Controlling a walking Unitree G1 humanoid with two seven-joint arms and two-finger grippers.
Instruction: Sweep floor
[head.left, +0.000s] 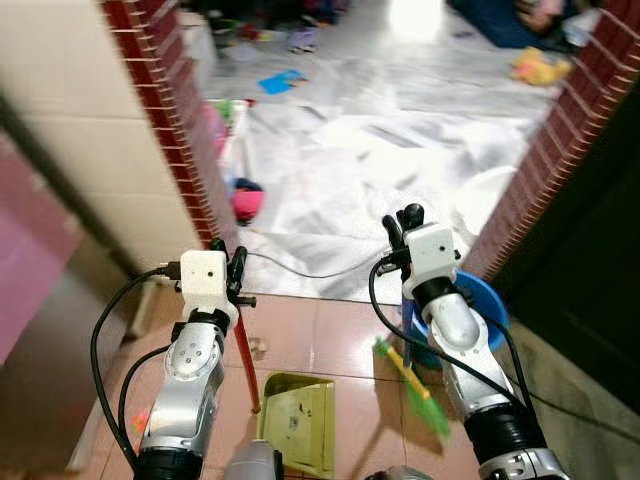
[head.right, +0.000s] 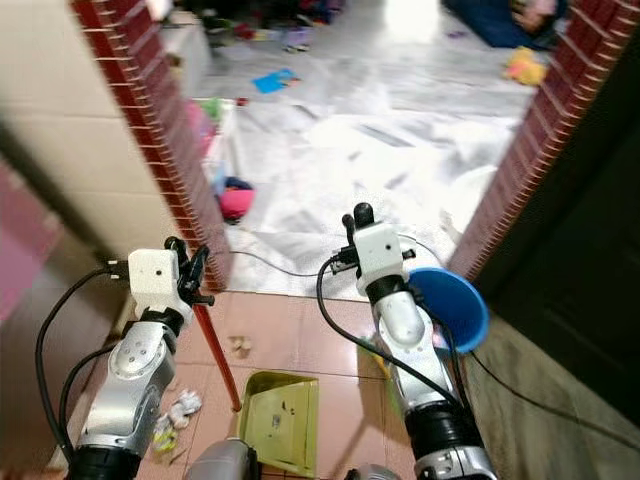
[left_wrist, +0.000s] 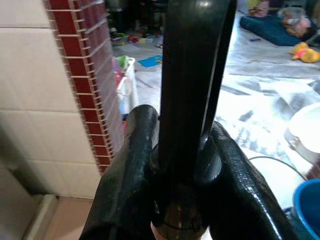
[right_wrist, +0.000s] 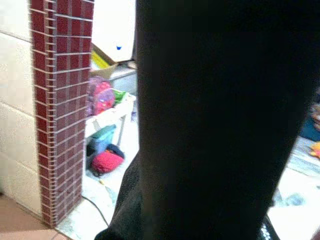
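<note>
A yellow-green dustpan rests on the terracotta tiles between my arms. Its red handle rises to my left gripper, which is shut on it. In the left wrist view the black fingers clamp the handle's dark upper pole. My right gripper is raised near the doorway with a dark shaft pressed between its fingers. The green-bristled broom with its yellow neck hangs below that arm. Small crumbs and crumpled paper lie on the tiles at the left.
Red brick pillars frame the doorway to a glossy white floor strewn with toys and clothes. A blue basin stands beside my right arm. A thin cable crosses the threshold. A pink bundle lies by the left pillar.
</note>
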